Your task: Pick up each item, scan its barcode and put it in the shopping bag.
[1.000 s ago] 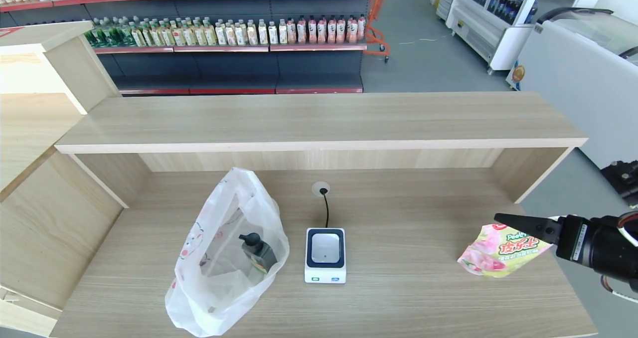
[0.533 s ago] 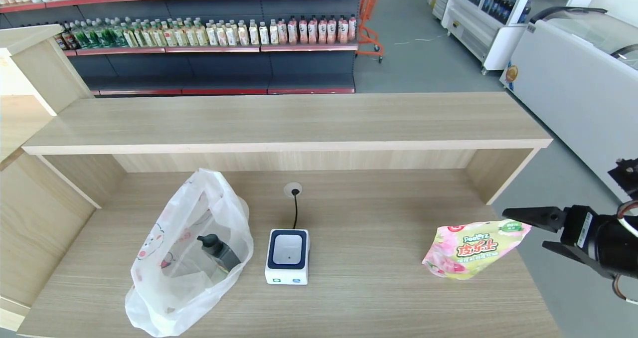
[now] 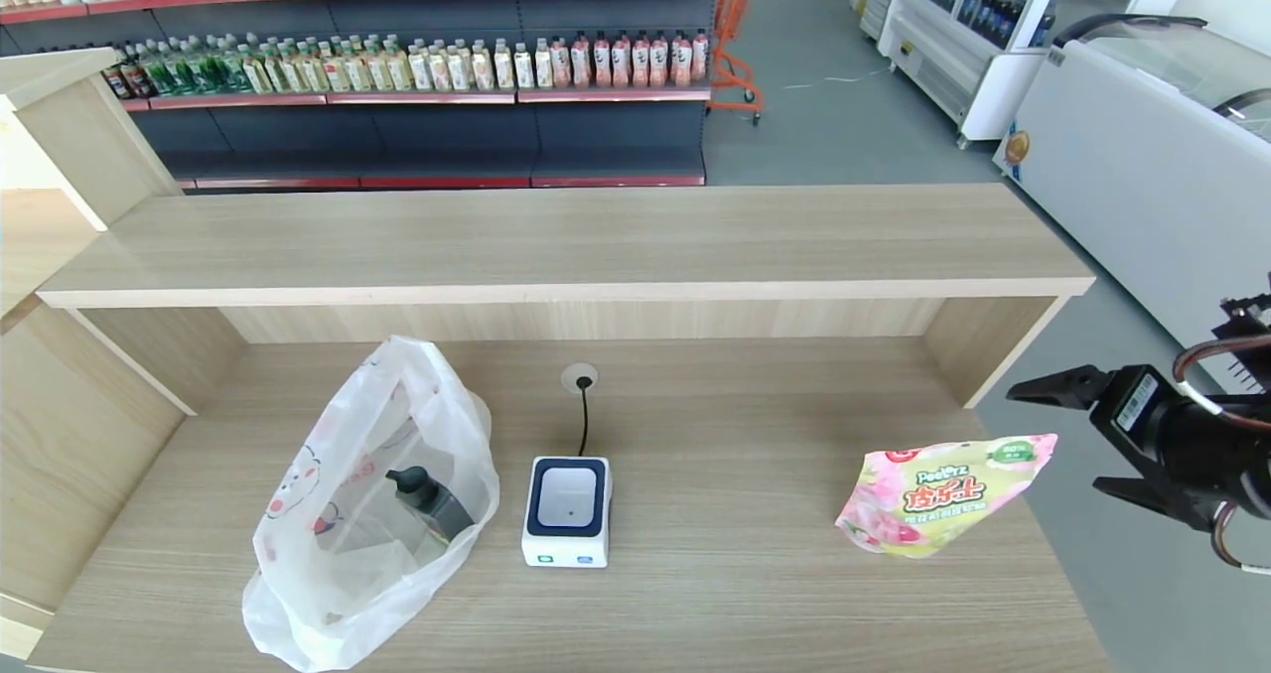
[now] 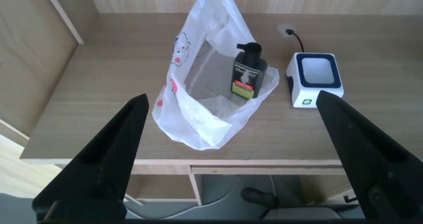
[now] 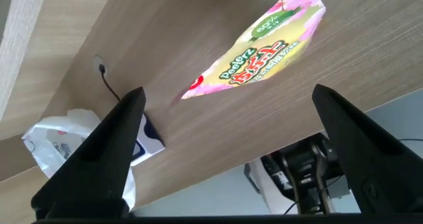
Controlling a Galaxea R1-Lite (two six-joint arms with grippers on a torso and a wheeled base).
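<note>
A pink and green snack pouch (image 3: 943, 494) lies at the right edge of the wooden counter (image 3: 755, 554); it is also in the right wrist view (image 5: 258, 45). My right gripper (image 3: 1058, 440) (image 5: 228, 92) is open beyond the counter's right edge, a short way from the pouch and not touching it. The white shopping bag (image 3: 328, 554) (image 4: 192, 112) stands open at the left with a dark pump bottle (image 3: 429, 502) (image 4: 247, 72) inside. The barcode scanner (image 3: 567, 509) (image 4: 315, 78) sits just right of the bag. My left gripper (image 4: 231, 98) is open above the counter's front edge, facing the bag.
A raised wooden ledge (image 3: 566, 241) runs along the back of the counter, with side walls at both ends. The scanner's cable (image 3: 582, 415) runs back to a hole in the counter. Store shelves with bottles (image 3: 417, 63) and freezers (image 3: 1142, 137) stand beyond.
The right gripper was at the pouch's corner a second ago. It has since drawn back to the right. The pouch still rests on the counter. The head camera also shifted.
</note>
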